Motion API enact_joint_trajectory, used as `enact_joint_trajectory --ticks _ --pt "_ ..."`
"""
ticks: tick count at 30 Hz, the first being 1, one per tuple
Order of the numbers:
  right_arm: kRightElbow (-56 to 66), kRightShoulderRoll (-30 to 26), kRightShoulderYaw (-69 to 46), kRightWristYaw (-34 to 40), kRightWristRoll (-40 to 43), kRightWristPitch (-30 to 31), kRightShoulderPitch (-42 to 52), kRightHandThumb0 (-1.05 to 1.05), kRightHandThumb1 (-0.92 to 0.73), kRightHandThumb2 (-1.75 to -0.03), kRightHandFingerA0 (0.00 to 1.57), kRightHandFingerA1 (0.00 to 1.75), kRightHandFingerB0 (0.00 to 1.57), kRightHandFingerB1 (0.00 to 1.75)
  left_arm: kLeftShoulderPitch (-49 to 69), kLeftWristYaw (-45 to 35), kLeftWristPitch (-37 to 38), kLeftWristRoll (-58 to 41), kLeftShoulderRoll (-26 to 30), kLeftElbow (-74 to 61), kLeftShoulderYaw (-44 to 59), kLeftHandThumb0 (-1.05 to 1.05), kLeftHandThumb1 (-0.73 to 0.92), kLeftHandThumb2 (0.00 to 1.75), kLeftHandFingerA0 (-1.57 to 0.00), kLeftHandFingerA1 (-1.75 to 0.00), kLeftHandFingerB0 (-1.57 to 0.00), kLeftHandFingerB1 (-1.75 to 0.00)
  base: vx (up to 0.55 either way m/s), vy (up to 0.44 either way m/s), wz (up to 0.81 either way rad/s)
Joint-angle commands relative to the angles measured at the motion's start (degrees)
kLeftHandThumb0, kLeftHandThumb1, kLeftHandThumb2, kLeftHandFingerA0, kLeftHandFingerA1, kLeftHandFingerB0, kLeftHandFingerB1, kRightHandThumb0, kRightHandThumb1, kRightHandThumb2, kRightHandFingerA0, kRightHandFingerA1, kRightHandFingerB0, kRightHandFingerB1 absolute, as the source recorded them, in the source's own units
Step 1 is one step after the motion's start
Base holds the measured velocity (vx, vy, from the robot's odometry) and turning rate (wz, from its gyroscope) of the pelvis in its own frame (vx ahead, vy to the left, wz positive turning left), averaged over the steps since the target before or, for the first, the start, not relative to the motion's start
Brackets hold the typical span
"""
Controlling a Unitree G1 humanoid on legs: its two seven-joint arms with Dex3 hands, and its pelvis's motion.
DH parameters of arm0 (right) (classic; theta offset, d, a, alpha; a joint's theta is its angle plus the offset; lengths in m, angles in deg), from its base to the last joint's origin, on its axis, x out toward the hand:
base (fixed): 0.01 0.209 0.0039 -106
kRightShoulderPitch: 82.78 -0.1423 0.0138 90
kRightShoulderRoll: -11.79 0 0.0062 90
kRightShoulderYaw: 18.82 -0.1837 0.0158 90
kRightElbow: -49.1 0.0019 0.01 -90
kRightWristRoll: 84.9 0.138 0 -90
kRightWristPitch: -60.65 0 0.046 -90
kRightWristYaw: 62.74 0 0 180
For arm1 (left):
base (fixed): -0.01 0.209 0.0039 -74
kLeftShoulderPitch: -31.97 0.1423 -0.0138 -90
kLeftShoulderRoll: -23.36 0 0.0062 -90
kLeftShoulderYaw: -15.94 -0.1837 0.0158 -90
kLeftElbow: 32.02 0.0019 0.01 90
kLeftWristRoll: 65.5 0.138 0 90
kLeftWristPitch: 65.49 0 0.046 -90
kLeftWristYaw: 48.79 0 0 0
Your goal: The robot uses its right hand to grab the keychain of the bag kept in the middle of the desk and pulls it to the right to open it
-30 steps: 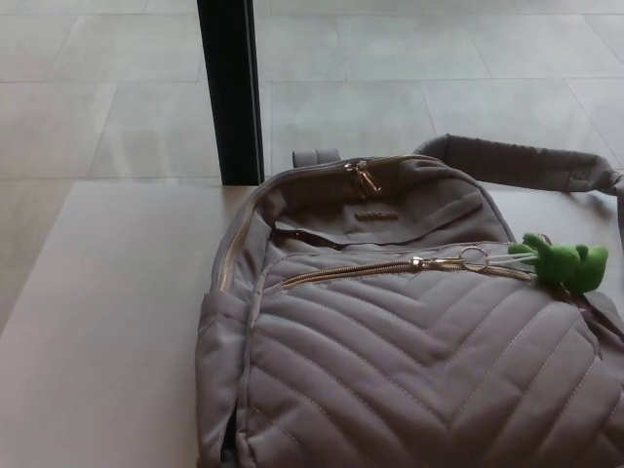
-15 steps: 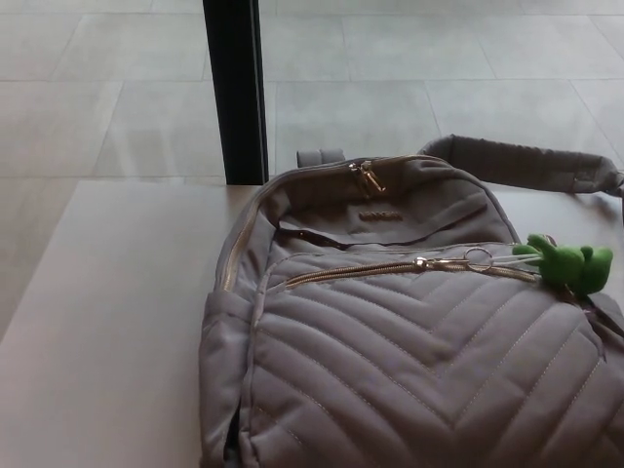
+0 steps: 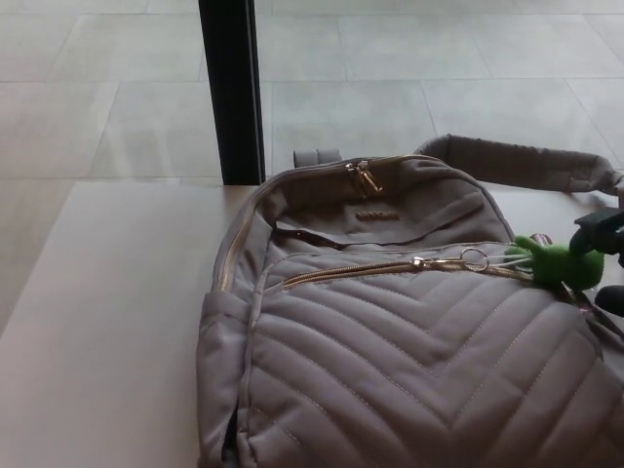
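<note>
A grey quilted backpack (image 3: pixel 390 361) lies flat in the middle of the pale desk (image 3: pixel 107 322). Its front pocket zip runs gold across the bag, with the slider (image 3: pixel 419 261) near the middle. A metal ring (image 3: pixel 475 258) links the slider to a green plush keychain (image 3: pixel 554 261) lying at the bag's right side. My right hand (image 3: pixel 606 261) comes in at the right edge, open. One black finger sits just above the keychain's right end and another just below it. Most of the hand is out of frame. My left hand is not in view.
A black vertical post (image 3: pixel 231 88) stands behind the desk's far edge, just left of the bag's top. The bag's padded strap (image 3: pixel 517 161) stretches to the back right. A second gold zip pull (image 3: pixel 366 177) sits at the bag's top. Tiled floor lies beyond.
My right hand has come into view at the right edge and now straddles the green keychain. The bag and zip have not moved; the camera shifted slightly.
</note>
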Motion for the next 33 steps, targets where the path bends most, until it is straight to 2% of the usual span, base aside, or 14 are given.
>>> enact_joint_trajectory --ticks 1,5,14,15,16,17,19,20,21,23,25,26,32,33 --pt "0.63 1.03 0.61 -3.95 -1.77 3.68 -1.51 -0.76 -0.58 -0.89 1.09 1.44 0.55 0.56 0.11 0.41 0.54 0.10 0.91 0.69 -0.10 -0.80 0.91 0.73 -0.50 -0.49 -0.37 -0.38 0.00 0.000 0.00" --pt "0.82 1.67 0.69 -4.02 -2.79 4.84 -2.36 -0.73 -0.71 -0.61 1.00 1.60 0.61 0.44 -0.08 0.11 -0.14 -0.24 0.91 0.57 0.06 -0.77 0.92 0.74 -0.49 -0.49 -0.37 -0.39 0.00 0.000 0.00" --pt "0.24 1.22 0.26 -6.79 -2.48 6.07 -5.79 -0.76 -0.78 -0.63 0.99 1.57 0.58 0.44 0.32 0.90 0.99 0.48 0.93 0.07 -0.90 -0.75 0.92 0.74 -0.49 -0.51 -0.37 -0.40 0.00 0.000 0.00" --pt "-0.66 1.61 1.14 -6.85 -3.15 6.15 -6.39 -0.78 -0.59 -0.92 1.07 1.42 0.52 0.55 0.68 0.86 1.65 0.84 1.01 -0.47 -1.30 -0.74 0.92 0.74 -0.50 -0.52 -0.39 -0.41 0.00 0.000 0.00" --pt "-0.85 1.86 1.33 -6.88 -3.11 6.23 -6.51 -0.72 -0.71 -0.61 1.01 1.56 0.60 0.44 0.64 0.97 1.46 0.81 1.01 -0.50 -1.37 -0.76 0.92 0.74 -0.50 -0.50 -0.40 -0.40 0.00 0.000 0.00" --pt "-1.33 2.41 1.82 -6.71 -3.17 6.38 -6.71 -0.76 -0.57 -0.91 1.12 1.42 0.52 0.56 0.33 0.96 0.90 0.58 1.00 -0.02 -1.27 -0.77 0.92 0.72 -0.50 -0.50 -0.38 -0.39 0.00 0.000 0.00" --pt "-2.05 2.85 2.63 -6.53 -3.35 6.32 -7.05 -0.77 -0.56 -0.90 1.10 1.42 0.55 0.57 0.00 1.06 0.38 0.27 0.93 0.40 -1.11 -0.77 0.92 0.71 -0.50 -0.50 -0.39 -0.39 0.00 0.000 0.00" --pt "-2.36 2.87 2.95 -6.70 -3.46 6.37 -7.28 -0.77 -0.55 -0.89 1.10 1.42 0.55 0.57 -0.19 0.79 0.09 -0.05 0.63 0.37 -0.96 -0.77 0.75 1.11 -0.46 -0.60 -0.36 -0.53 0.00 0.000 0.00" --pt "-2.63 2.81 3.18 -6.95 -3.29 6.39 -7.43 -0.76 -0.55 -0.88 1.08 1.40 0.54 0.56 -0.28 1.09 0.43 0.37 0.31 0.15 -1.40 -0.78 0.92 0.75 -0.50 -0.50 -0.38 -0.40 0.00 0.000 0.00" --pt "-2.98 2.97 4.15 -7.21 -3.84 6.34 -7.29 -0.73 -0.68 -0.60 1.00 1.54 0.60 0.45 -0.23 1.17 0.81 0.83 0.55 0.16 -1.91 -0.79 0.92 0.73 -0.50 -0.49 -0.41 -0.41 0.00 0.000 0.00" --pt "-3.16 2.92 4.91 -7.35 -3.98 5.93 -6.85 -0.73 -0.69 -0.61 1.01 1.51 0.61 0.45 -0.07 3.33 1.79 1.81 0.37 -0.42 -2.81 -0.77 0.92 0.73 -0.55 -0.47 -0.45 -0.40 0.00 0.000 0.00" --pt "-3.13 2.84 5.40 -7.40 -4.14 5.82 -6.79 -0.77 -0.55 -0.91 1.09 1.39 0.56 0.57 -0.21 2.95 1.55 1.42 0.43 -0.28 -2.73 -0.78 0.92 0.73 -0.55 -0.49 -0.43 -0.40 0.00 0.000 0.00" --pt "-3.38 2.50 7.11 -4.59 -4.81 4.18 -5.12 -0.82 -0.55 -0.89 1.09 1.46 0.62 0.59 -0.40 2.85 1.64 1.60 0.64 0.00 -3.30 -0.80 0.92 0.73 -0.55 -0.49 -0.43 -0.40 0.00 0.000 0.00" --pt "-3.65 2.17 7.25 -5.10 -5.04 4.24 -5.25 -0.68 -0.68 -0.60 1.00 1.55 0.66 0.48 -0.23 2.22 1.73 1.17 0.69 -0.18 -3.10 -0.84 0.81 0.87 -0.51 -0.54 -0.38 -0.45 0.00 0.000 0.00"
